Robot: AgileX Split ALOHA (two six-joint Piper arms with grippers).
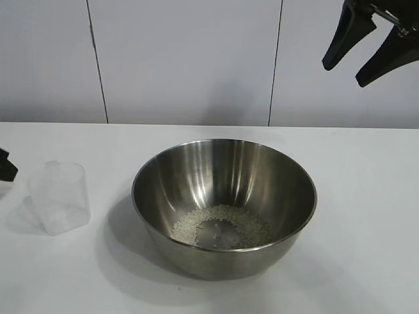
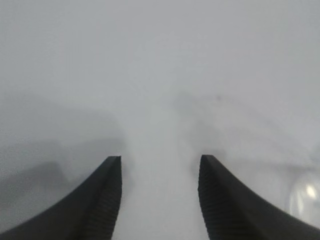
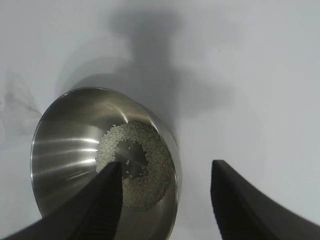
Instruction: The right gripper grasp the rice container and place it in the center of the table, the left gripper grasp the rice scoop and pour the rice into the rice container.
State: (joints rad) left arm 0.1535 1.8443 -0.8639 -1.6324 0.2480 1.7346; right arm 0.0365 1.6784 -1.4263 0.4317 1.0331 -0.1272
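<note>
At the far left edge of the exterior view I see only a sliver of my left end effector, at about nine o'clock from the rice scoop and just clear of it. Its own wrist view shows the fingers parted to a middling gap with nothing but blurred white between them, so it holds nothing. I judge that the scoop has been set down here because its job is done: it stands empty and upright on the tabletop, mouth up, long axis vertical, narrowing toward its base. I cannot make out which way its handle points.

At three o'clock from the scoop, near but not touching, sits the rice container, a steel mixing bowl resting on its base with its mouth straight up. It lies roughly mid-tabletop, where the task wants it. The rice lies in a loose ring on the bottom, with a bare patch of steel in the middle.

My right end effector hangs high at about one o'clock from the bowl, well apart from it. Its fingers stand moderately open and empty, angled down to the right of the bowl. To my eye both halves of the task look complete.
</note>
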